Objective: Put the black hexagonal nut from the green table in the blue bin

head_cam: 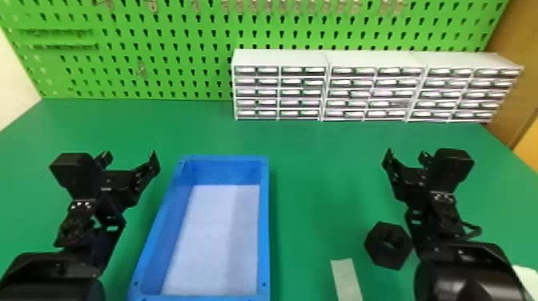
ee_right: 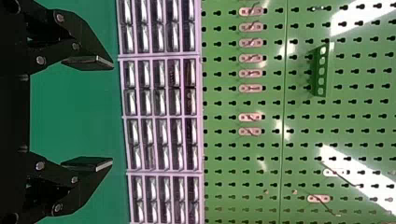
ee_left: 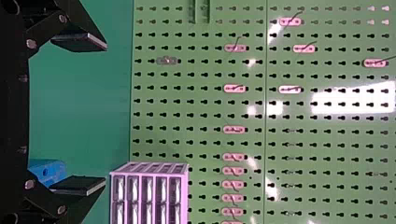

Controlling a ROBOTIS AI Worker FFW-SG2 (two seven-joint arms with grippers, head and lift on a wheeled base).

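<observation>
Black nut (head_cam: 383, 253) on counter (head_cam: 316, 180), three o'clock of blue bin (head_cam: 264, 224), six o'clock of right pincer (head_cam: 406, 154), whose fingers are spread, presumably for grasping it. Left pincer (head_cam: 129, 154) open, likely unneeded.

At the bottom of your head view, the edge cut off the blue bin (head_cam: 264, 240) and a pale strip (head_cam: 346, 276); upper right, you saw drawers (head_cam: 344, 93) too blurred to see into.

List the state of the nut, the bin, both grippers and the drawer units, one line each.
Black hexagonal nut, loose on the green table.
Blue bin, upright and open-topped, nut not inside.
Left gripper, open, holding nothing.
Right gripper, open, holding nothing.
Drawer units, drawers seemingly shut.
</observation>
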